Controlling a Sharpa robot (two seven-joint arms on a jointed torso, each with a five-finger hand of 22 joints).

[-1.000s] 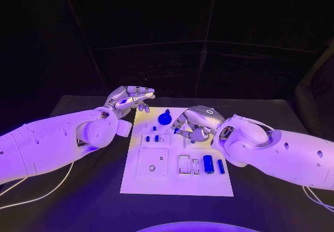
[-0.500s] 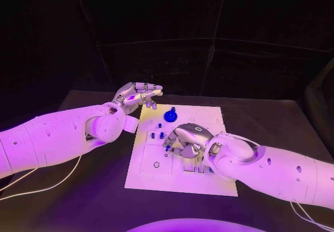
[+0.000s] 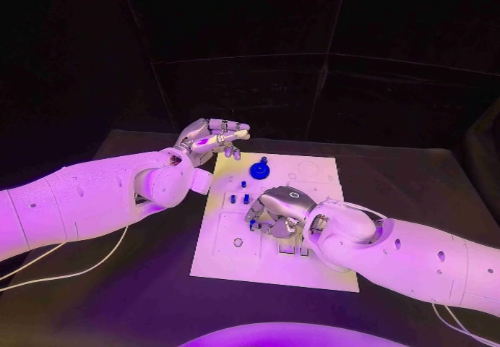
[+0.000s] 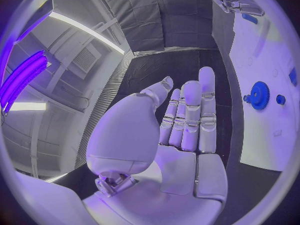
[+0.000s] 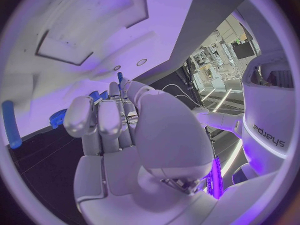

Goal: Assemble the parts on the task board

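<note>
The white task board (image 3: 229,260) lies in the middle of the table. A blue gear (image 3: 259,170) stands near its far edge, with small blue pegs (image 3: 238,197) just nearer. My left hand (image 3: 214,137) hovers off the board's far left corner, fingers apart and holding nothing; its wrist view shows the blue gear (image 4: 259,95) and a peg (image 4: 280,99). My right hand (image 3: 276,210) is low over the board's middle with its fingers curled down. Whether it holds a part is hidden. Its wrist view shows a blue cylinder (image 5: 7,125), the blue gear (image 5: 57,117) and the board (image 5: 75,35).
Black table (image 3: 125,289) surrounds the board on all sides. My right forearm (image 3: 396,253) lies across the board's near right part. White cables (image 3: 63,264) trail on the table at the left.
My right hand has moved along the board from beside the gear to its middle, nearer to me, and now covers the blue cylinders. The left hand has hardly moved.
</note>
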